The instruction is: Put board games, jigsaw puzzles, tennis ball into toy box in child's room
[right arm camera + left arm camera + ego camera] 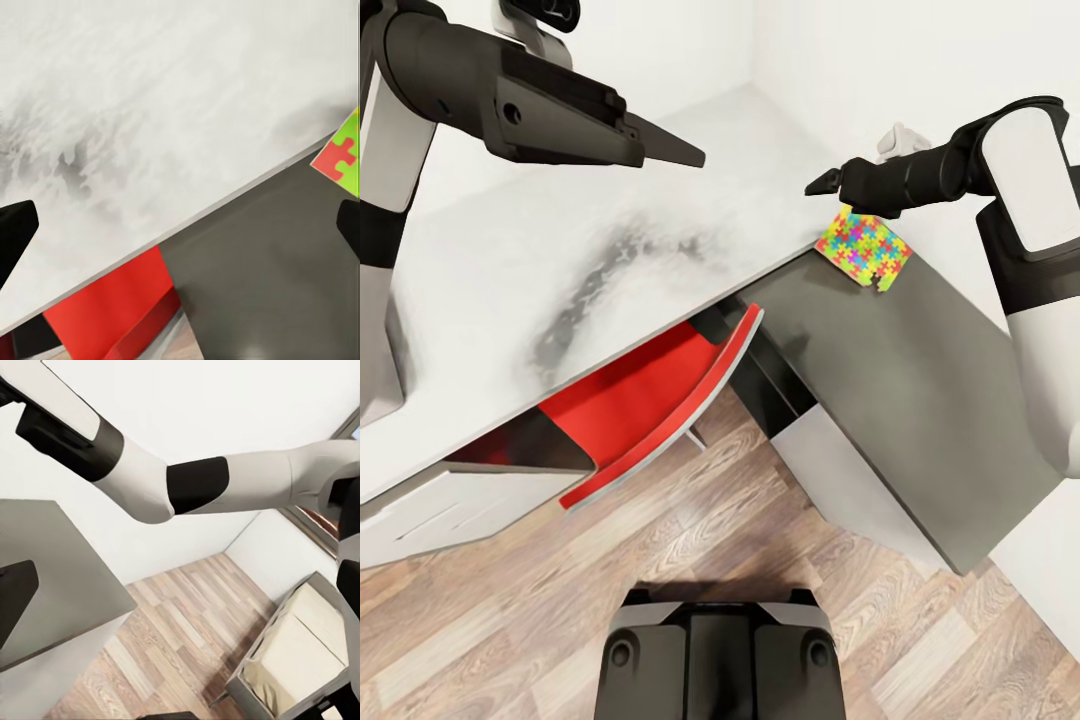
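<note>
In the head view, a jigsaw puzzle [864, 249] lies at the bench [560, 260] corner, overhanging the lower dark-grey cabinet [900, 400]. The right gripper [828, 183] hovers beside it; the left gripper [690, 155] hangs over the bench. Both are open. A red chair [650, 410] sits tucked beneath. The left wrist view alone shows a bed [300, 652].

You see the jigsaw puzzle [863, 250] only in part: the right gripper [822, 184] covers its far edge, and the right wrist view cuts it down to one corner [341, 150]. The table [510, 280] hides most of the red chair [650, 400].
</note>
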You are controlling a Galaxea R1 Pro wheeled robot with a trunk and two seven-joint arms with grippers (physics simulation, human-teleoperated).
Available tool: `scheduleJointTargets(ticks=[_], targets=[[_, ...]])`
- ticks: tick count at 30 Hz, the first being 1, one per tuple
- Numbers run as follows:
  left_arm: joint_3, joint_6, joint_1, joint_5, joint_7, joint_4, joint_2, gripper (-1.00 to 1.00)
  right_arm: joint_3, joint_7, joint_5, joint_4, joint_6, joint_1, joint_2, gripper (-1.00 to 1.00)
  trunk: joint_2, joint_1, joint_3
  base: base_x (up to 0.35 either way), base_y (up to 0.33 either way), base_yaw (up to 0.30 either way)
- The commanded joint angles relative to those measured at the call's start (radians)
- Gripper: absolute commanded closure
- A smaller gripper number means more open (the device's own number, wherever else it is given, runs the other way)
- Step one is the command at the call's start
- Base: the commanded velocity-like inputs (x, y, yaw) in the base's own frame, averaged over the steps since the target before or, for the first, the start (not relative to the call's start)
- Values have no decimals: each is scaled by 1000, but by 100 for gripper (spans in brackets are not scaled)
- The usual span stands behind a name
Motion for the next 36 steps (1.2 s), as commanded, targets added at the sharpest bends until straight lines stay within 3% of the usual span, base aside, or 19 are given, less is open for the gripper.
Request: scheduleJointTargets(ticks=[1,18,36], targets=[[-3,11,-1,0,-5,0,2,-100,3,-11,-10,-1,0,-1,-1,-100,-2,1,0,0,0,0],[-55,11,-1,3,-5,0,6,-100,3,-15,-11,-2,0,-1,-9,-100,-2,1,29,0,0,0],[-63,11,-1,3,-5,-2,5,-100,3,-12,-10,-5,0,-1,-16,-100,-2,1,59,0,0,0]])
